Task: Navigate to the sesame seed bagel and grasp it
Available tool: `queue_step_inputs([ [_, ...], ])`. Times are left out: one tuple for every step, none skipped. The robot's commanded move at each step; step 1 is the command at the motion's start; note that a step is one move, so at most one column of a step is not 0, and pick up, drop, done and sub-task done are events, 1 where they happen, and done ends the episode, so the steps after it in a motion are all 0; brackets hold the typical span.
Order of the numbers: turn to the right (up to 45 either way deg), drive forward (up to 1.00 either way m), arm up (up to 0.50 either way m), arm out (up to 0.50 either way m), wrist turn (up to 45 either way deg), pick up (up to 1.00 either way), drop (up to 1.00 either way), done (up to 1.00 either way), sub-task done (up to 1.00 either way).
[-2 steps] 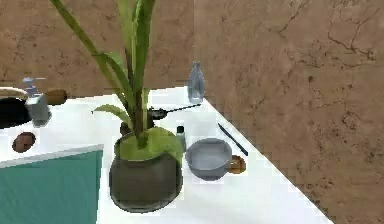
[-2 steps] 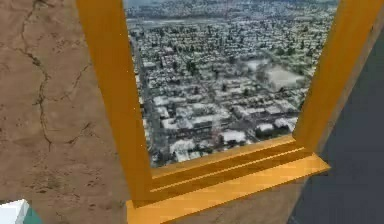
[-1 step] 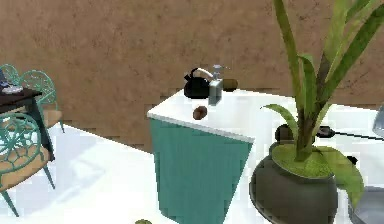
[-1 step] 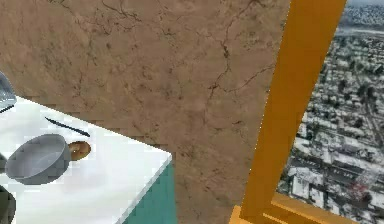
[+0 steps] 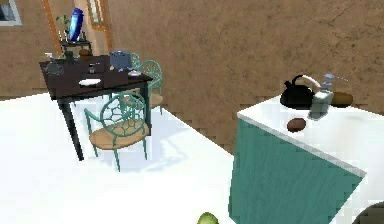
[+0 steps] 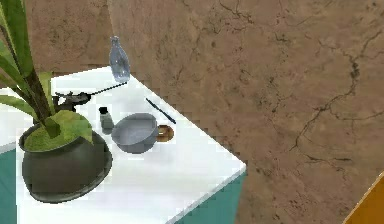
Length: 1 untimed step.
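A small tan, ring-shaped thing that looks like a bagel (image 6: 165, 133) lies on the white countertop (image 6: 190, 170) in the arm side view. It sits just right of a grey bowl (image 6: 135, 132) and is partly hidden by the bowl's rim. In the forward view, a dark brown round blob (image 5: 296, 125) lies on a white-topped teal counter (image 5: 290, 185) at the right.
A large potted plant (image 6: 60, 160), a small shaker (image 6: 105, 121), a glass bottle (image 6: 119, 60), a dark utensil (image 6: 82, 97) and a thin stick (image 6: 160, 110) share the countertop. Ahead stand a black kettle (image 5: 298, 93), a dispenser bottle (image 5: 322, 100), a dark dining table (image 5: 90, 80) and teal chairs (image 5: 120, 125).
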Motion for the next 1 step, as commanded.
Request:
queue_step_inputs([
  [0.0,0.0,0.5,0.0,0.0,0.0,0.0,0.0,0.0],
])
